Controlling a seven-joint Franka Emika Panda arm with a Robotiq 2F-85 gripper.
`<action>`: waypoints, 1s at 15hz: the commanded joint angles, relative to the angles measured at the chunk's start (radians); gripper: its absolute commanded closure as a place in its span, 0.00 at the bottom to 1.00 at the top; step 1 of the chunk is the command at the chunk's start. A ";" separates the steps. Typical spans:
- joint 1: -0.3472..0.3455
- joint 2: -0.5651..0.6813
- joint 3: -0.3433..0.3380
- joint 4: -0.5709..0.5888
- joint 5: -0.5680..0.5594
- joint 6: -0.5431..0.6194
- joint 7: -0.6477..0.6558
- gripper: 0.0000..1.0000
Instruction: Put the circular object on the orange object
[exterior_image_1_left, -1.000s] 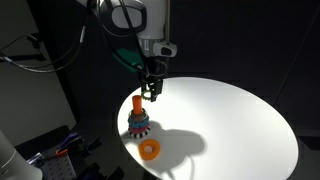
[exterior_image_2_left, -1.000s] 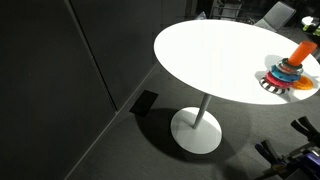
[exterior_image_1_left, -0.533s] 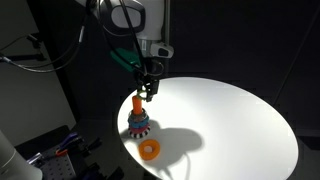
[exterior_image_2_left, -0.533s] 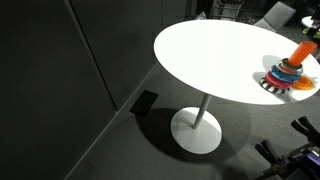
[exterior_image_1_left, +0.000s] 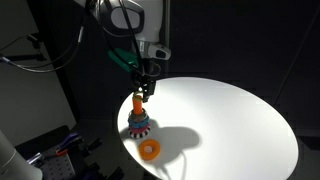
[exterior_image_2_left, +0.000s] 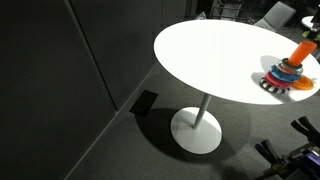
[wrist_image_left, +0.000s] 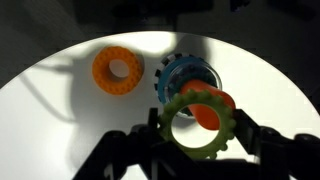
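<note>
The fingers (wrist_image_left: 252, 138) are clamped on the yellow-green ring (wrist_image_left: 172, 128), one dark finger on each side of its toothed outer rim, with the centre hole showing between them. In the wrist view the ring hangs over the top of the orange peg (wrist_image_left: 212, 110). The hole is not squarely centred: the peg's orange top shows towards one side of the hole and partly under the rim. Whether ring and peg touch cannot be told.

In an exterior view the fingers (exterior_image_1_left: 143, 91) point straight down just above the peg (exterior_image_1_left: 137, 103), which rises from the stack of coloured rings (exterior_image_1_left: 138, 124).

A flat orange ring (exterior_image_1_left: 150, 150) lies apart from the stack, nearer the rim of the white round tabletop (exterior_image_1_left: 230, 120). The stack itself stands close to the tabletop's edge, which also shows in an exterior view (exterior_image_2_left: 285, 78). Beyond it the tabletop runs wide and bare to the far rim.
</note>
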 joint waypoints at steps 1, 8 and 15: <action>0.000 -0.011 0.004 -0.007 0.012 -0.020 0.011 0.51; 0.000 -0.018 0.007 -0.031 0.001 -0.024 0.013 0.51; 0.005 -0.037 0.015 -0.063 0.007 0.025 0.007 0.51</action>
